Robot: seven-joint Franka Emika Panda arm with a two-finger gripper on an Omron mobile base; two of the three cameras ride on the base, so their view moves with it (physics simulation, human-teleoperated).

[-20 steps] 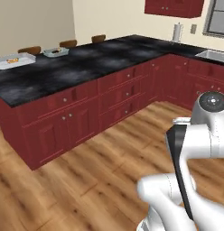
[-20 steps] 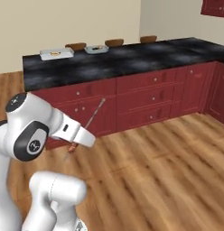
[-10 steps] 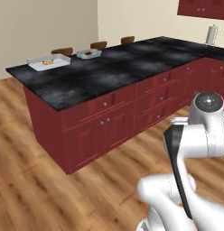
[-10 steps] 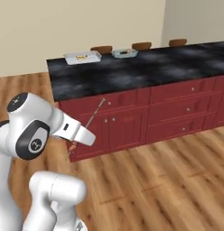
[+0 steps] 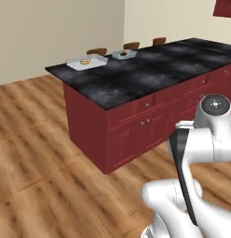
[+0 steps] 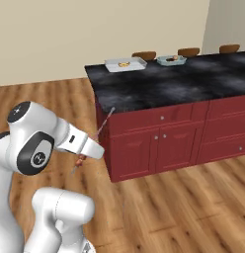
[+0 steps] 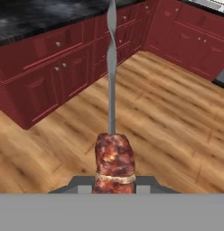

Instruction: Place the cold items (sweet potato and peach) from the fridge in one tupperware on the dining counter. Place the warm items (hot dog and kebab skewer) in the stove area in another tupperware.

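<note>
The hand point(image 6: 90, 149) is clamped on the kebab skewer point(image 7: 113, 153), gripping at the meat chunk with the metal rod jutting out ahead. I judge the skewer light and stiff, the meat soft and possibly greasy, so the grip belongs on the meat or close beside it. The long tip could snag cabinet fronts. Beyond, across open wooden floor point(image 5: 38, 186), stands the dark tabletop point(image 6: 193, 84); two tupperware containers point(image 6: 125, 63) point(image 6: 171, 60) sit near its far edge.
</note>
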